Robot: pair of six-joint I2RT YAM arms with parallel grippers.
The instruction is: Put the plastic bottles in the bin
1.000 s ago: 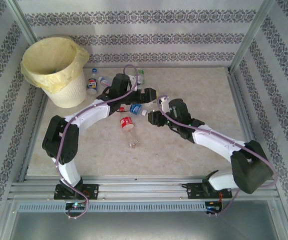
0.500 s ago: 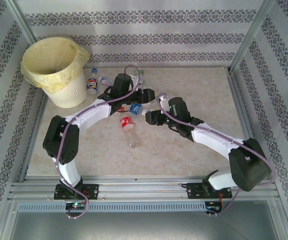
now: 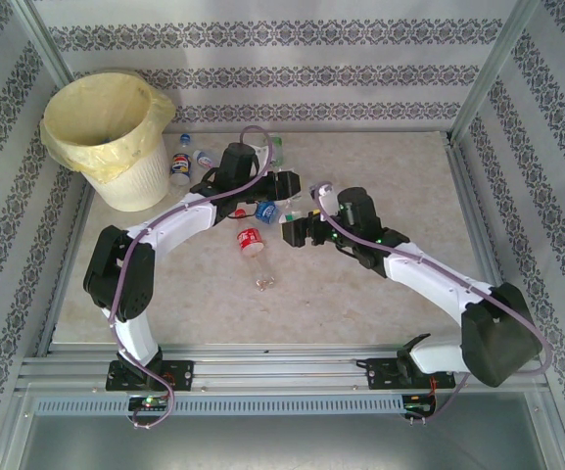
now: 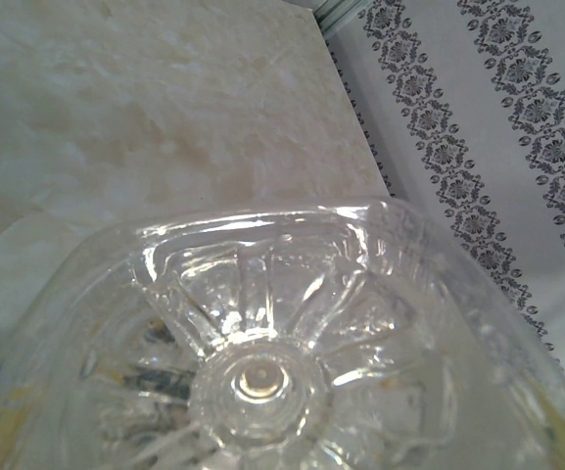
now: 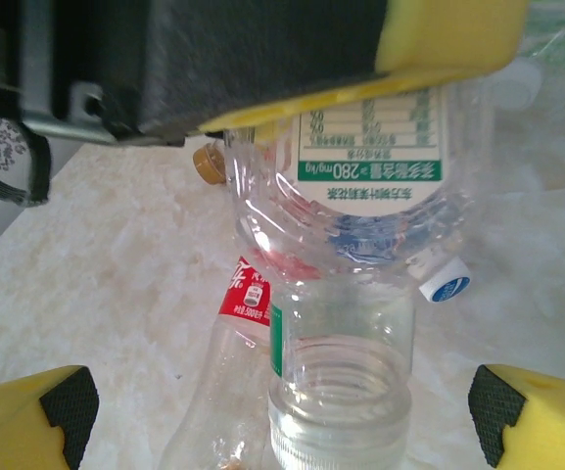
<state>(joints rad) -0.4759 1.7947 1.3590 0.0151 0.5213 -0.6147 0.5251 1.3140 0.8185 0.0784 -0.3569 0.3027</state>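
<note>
My left gripper [image 3: 284, 186] hangs over the table's middle, shut on a clear bottle [image 5: 370, 186] with a white and green label. One of its yellow pads [image 5: 448, 34] presses on that bottle's side, and the bottle's ribbed base [image 4: 262, 377] faces the left wrist camera. My right gripper [image 5: 284, 409] is open, its yellow fingertips [image 5: 37, 411] wide apart on either side of the same bottle's capped neck. A red-labelled bottle [image 3: 250, 242] lies on the table below, with a blue-labelled one [image 3: 265, 211] beside it. The bin [image 3: 140, 181] stands at the far left corner.
Two small bottles [image 3: 180, 166] lie at the bin's foot, and a green-labelled one [image 3: 277, 147] lies near the back wall. A brown cap [image 5: 204, 164] shows behind the held bottle. Metal frame posts and patterned walls enclose the table.
My right gripper has opened wider and now has the bottle's neck between its fingers. The left arm has hardly moved.
</note>
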